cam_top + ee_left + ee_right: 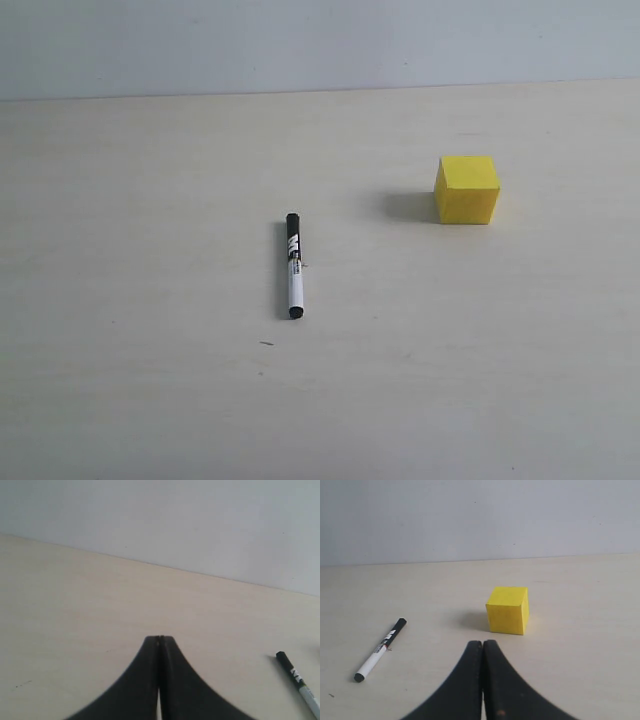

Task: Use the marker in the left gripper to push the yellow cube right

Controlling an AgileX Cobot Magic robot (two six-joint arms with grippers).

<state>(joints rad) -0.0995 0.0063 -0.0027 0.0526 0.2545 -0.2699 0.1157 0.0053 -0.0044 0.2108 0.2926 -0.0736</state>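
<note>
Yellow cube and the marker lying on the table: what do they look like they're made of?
Yellow cube: possibly foam or painted wood. Its faces are matte, evenly coloured and show no glare or grain, so the look leaves it open. Marker: most likely plastic, judging by the smooth white barrel, the black cap with crisp white lettering and the small black end.

Black left gripper [160, 641]: jaws pressed together tip to tip, only a hairline seam between them, nothing gripped. The jaws flare wide toward the wrist. Black right gripper [483, 644]: same shape, jaws also closed flat against each other, empty. Both point roughly level, tips forward.
</note>
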